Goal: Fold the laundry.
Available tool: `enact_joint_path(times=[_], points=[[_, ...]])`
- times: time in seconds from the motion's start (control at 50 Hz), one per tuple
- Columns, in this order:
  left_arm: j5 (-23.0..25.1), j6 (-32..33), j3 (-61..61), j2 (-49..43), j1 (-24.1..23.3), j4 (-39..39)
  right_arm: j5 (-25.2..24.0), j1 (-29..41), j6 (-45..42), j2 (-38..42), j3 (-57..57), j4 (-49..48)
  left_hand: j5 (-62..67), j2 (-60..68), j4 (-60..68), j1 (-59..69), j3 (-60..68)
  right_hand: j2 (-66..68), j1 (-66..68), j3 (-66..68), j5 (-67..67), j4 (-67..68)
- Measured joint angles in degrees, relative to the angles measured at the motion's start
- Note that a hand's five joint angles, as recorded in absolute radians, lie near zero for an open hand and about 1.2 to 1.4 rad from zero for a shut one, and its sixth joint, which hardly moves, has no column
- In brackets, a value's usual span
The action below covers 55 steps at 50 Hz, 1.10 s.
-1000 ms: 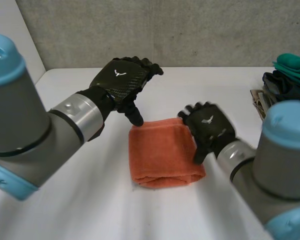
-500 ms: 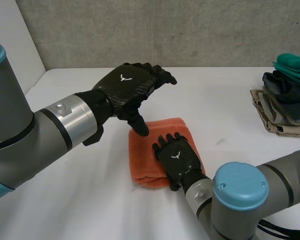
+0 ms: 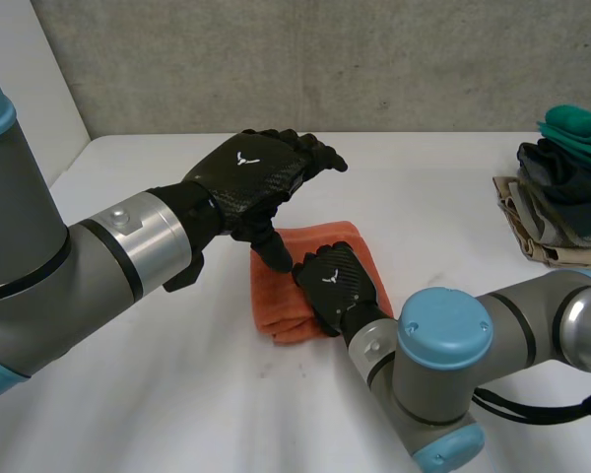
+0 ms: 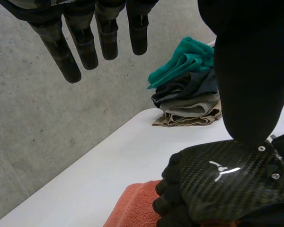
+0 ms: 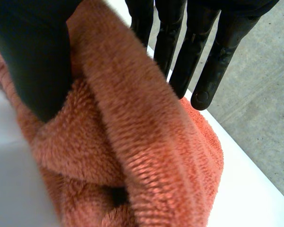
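An orange towel (image 3: 279, 296) lies folded and bunched on the white table (image 3: 158, 394). My right hand (image 3: 333, 284) rests on its near right part. In the right wrist view a raised fold of the towel (image 5: 146, 156) sits pinched between the thumb (image 5: 38, 71) and the straight fingers (image 5: 199, 52). My left hand (image 3: 248, 177) hovers over the towel's far left corner with straight fingers (image 4: 85, 47), its thumb pointing down well above the cloth. The left wrist view has the right hand (image 4: 222, 184) under the left thumb, on the towel (image 4: 132, 208).
A pile of folded clothes (image 3: 566, 187), teal on top of dark and beige pieces, stands at the table's far right edge (image 4: 189, 90). A grey wall (image 3: 325, 59) runs behind the table.
My right hand has swung from the towel's right side onto the cloth and closed on a fold. The towel has bunched and narrowed. The left hand has shifted slightly right.
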Motion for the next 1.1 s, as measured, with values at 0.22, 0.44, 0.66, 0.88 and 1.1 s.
enact_joint_path(times=[0.22,0.44,0.66,0.88,1.1], points=[[-0.1,-0.1,0.0,0.4,0.2,0.0,0.0,-1.9,-0.1,4.1,-6.4,0.9,0.0,0.0,0.0,0.0,0.0,21.3,12.2,20.6,19.7,22.7],[-0.1,-0.7,0.2,2.0,1.5,0.1,-1.0,-6.9,-1.2,1.7,-14.2,1.4,0.2,0.1,0.1,0.1,0.1,21.3,12.2,20.6,19.7,23.1],[0.0,-4.5,0.4,3.3,3.6,0.1,-10.9,-15.2,-0.8,-5.1,-24.8,0.7,0.2,0.1,0.1,0.1,0.1,21.3,13.2,20.6,19.7,23.1],[-0.1,-5.8,0.5,3.7,3.6,0.4,-15.8,-32.0,5.5,-6.1,-42.2,0.8,0.2,0.1,0.1,0.1,0.1,21.3,13.3,21.1,19.7,23.2],[-0.1,-5.7,0.3,3.7,3.6,0.5,-26.3,-45.9,16.8,-1.0,-48.1,-4.6,0.2,0.1,0.1,0.1,0.1,21.5,13.4,21.5,19.7,23.4]])
